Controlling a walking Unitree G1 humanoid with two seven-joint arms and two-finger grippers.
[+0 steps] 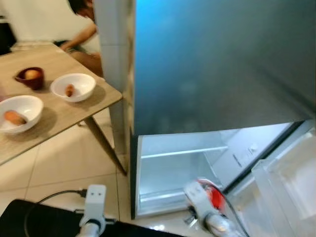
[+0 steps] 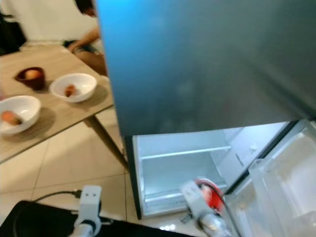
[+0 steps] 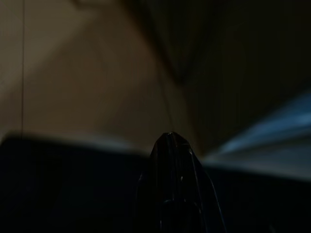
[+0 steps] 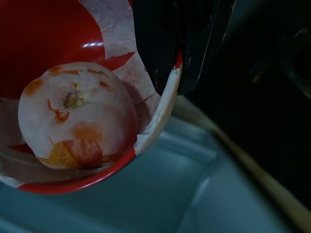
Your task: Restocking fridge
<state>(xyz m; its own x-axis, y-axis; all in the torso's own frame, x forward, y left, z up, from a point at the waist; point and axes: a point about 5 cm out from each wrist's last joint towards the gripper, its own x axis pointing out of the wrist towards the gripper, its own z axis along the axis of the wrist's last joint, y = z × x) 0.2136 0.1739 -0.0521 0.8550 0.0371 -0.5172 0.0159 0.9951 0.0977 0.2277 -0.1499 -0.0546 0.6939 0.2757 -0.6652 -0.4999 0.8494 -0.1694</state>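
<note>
Pale tiled floor [image 1: 64,163] underfoot, running up to a tall dark fridge [image 1: 217,64] with its lower compartment [image 1: 177,170] open and lit white inside. Nearest the camera, low in the head views, two silver arms: left gripper [image 3: 172,160] hanging over a black shape beside a dark cable [image 1: 49,197], seen in the dim left wrist view as one dark tapering form, fingers pressed together. Right gripper [image 4: 182,63] just in front of the open compartment, pinching the rim of a red bowl [image 4: 53,34] between its black fingers [image 4: 155,43], one inside the rim and one outside. Peeled orange [image 4: 77,114] resting in that bowl on white paper lining [image 4: 114,29], pale pith all over with a few orange patches. Bowl held above a pale bluish fridge surface, not touching it as far as can be told. Just beyond, a white shelf [image 1: 182,152] across the compartment; off to the right, the open door's clear bins [image 1: 286,182]. Further off on the left, a wooden table [image 1: 59,116] bearing two white bowls [image 1: 73,87] and a small dark bowl [image 1: 30,77], each with a piece of food inside, too blurred to name. Farthest back, behind the table, a person [image 1: 81,34] sitting, partly hidden by a tiled pillar [image 1: 114,49].
</note>
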